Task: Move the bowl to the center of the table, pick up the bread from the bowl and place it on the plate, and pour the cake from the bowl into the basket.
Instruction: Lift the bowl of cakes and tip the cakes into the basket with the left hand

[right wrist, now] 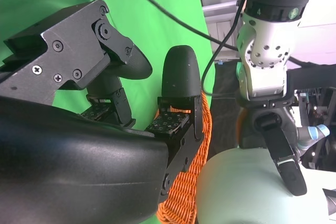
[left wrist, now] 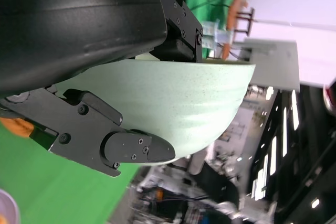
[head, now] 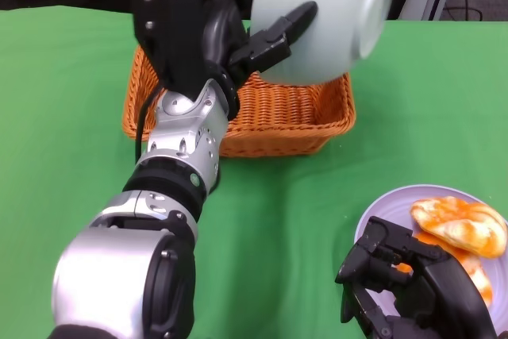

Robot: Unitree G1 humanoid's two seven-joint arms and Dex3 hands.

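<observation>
My left hand (head: 246,45) grips the pale green bowl (head: 321,17) by its rim and holds it tipped on its side above the orange wicker basket (head: 278,117), its base turned to the right. The left wrist view shows the bowl (left wrist: 173,108) held between the fingers (left wrist: 131,148). Its inside is hidden, so I cannot see the cake. Bread (head: 460,224) lies on the lavender plate (head: 381,212) at the lower right. My right hand (head: 397,283) rests over the plate's near edge, fingers curled, holding nothing. The right wrist view shows the bowl (right wrist: 247,187) and the basket (right wrist: 184,192).
Green cloth (head: 63,101) covers the table. The basket stands at the middle back, the plate at the front right corner. My left forearm (head: 175,164) stretches across the centre of the table toward the basket.
</observation>
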